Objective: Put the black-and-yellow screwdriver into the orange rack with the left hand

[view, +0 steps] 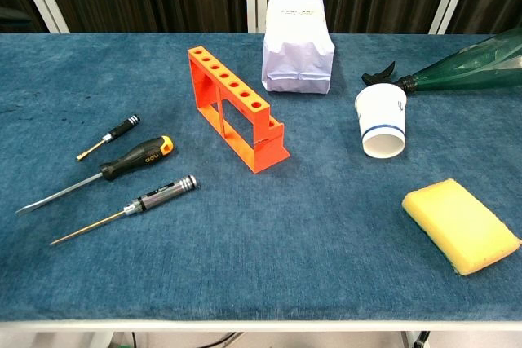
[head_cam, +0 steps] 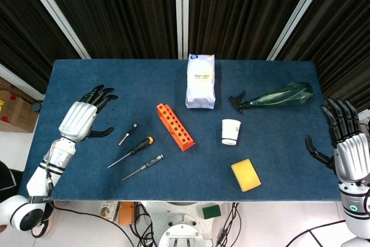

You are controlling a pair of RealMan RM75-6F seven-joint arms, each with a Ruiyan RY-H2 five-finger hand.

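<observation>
Screwdriver (head_cam: 132, 151) flat on cloth: light, stiff, rubbery handle, so grip there. Rack (head_cam: 174, 126) nearby. Left hand (head_cam: 81, 117) spread, holding nothing; right hand (head_cam: 346, 143) likewise.

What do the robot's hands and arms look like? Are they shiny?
The left hand and the right hand match: silvery grey backs that look a bit shiny, with black fingers and black thumbs, shaped like a person's. Each wrist is a silver-white cylinder with dark rings. The left arm ends in a rounded white joint with a black band. Loose cables show on the arms.
</observation>
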